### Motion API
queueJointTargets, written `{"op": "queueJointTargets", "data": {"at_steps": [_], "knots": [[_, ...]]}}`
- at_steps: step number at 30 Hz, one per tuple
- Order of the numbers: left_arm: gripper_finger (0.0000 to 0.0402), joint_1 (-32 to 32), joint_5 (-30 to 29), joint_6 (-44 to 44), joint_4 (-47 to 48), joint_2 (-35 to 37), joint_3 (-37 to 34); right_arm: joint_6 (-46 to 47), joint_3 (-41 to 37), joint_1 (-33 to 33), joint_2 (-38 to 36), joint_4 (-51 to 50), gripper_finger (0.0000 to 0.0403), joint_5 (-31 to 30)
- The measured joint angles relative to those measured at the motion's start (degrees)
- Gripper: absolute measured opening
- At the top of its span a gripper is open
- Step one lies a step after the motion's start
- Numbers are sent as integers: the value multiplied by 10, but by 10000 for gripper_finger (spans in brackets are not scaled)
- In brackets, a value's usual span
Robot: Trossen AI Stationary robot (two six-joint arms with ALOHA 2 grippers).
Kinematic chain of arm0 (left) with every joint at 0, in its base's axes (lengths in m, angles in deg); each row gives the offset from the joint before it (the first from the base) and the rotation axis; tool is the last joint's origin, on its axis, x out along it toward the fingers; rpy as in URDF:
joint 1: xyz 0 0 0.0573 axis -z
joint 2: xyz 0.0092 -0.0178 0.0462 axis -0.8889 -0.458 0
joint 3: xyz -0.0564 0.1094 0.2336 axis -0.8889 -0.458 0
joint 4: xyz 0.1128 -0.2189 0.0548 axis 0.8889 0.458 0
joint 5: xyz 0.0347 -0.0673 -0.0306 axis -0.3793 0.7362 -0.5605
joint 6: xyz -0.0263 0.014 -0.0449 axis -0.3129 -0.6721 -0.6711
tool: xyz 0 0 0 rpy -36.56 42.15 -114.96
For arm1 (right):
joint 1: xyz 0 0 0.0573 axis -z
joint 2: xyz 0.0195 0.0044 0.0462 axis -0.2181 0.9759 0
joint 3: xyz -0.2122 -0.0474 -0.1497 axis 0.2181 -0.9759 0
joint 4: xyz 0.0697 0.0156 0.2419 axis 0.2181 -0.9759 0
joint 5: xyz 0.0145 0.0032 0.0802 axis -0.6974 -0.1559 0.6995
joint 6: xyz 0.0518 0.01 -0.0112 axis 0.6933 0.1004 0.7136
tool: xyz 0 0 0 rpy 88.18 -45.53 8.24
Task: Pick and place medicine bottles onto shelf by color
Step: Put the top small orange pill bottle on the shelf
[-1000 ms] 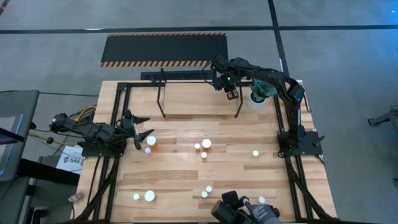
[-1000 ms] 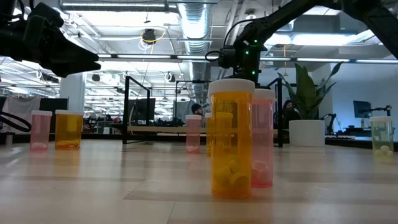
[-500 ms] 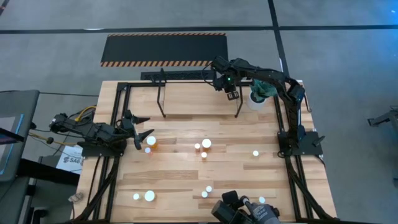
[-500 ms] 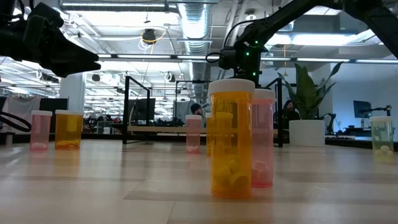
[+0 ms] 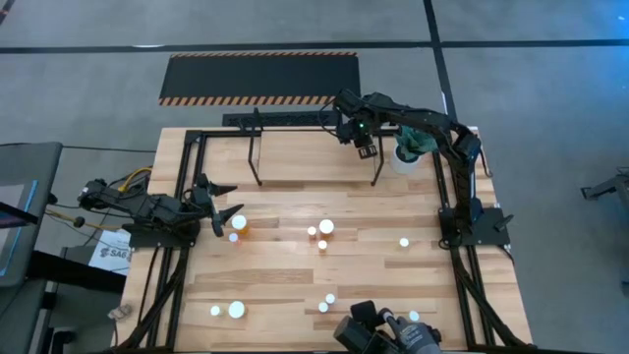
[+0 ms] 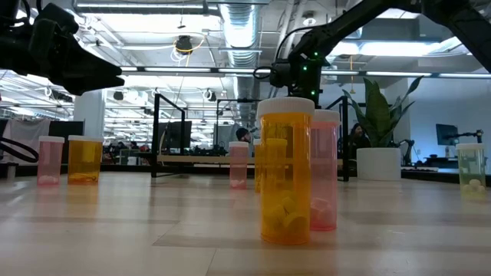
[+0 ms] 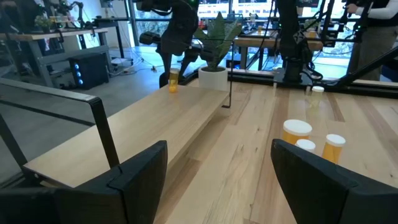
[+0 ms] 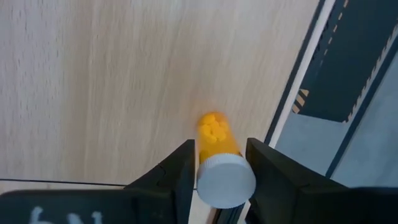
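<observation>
One orange medicine bottle [image 8: 219, 155] stands between the fingers of the right gripper [image 5: 365, 146] over the right end of the shelf [image 5: 305, 152], near its back edge. The right wrist view shows the white cap framed by both fingers, with slim gaps opening at the sides; the bottle's foot seems to rest on the board. Judgement: the jaws are easing apart and the bottle is being released, so this placement looks all but finished, though whether contact is fully broken cannot be told.

Compared with a second ago, the right arm has barely shifted in the high and low views; only the finger spacing appears to have widened. Nothing else on the table has moved.

Left gripper [image 5: 221, 214]: jaws spread wide and empty, hovering at the table's left side just beside a large orange bottle [image 5: 239, 224], unchanged from before.

Remaining stock: roughly ten medicine bottles still on the table [image 5: 285, 285], in a central cluster [image 5: 321, 232], a pair at front left [image 5: 228, 310], and others front right. A potted plant [image 5: 406, 152] stands just beside the shelf's right end.
</observation>
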Motion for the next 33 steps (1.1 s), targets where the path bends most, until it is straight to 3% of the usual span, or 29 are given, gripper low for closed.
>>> {"op": "queueJointTargets", "data": {"at_steps": [16,33], "knots": [[273,0,0,0,0,0,0,17,1,0,0,10,199,0],[273,0,0,0,0,0,0,25,26,0,-4,17,200,8]]}}
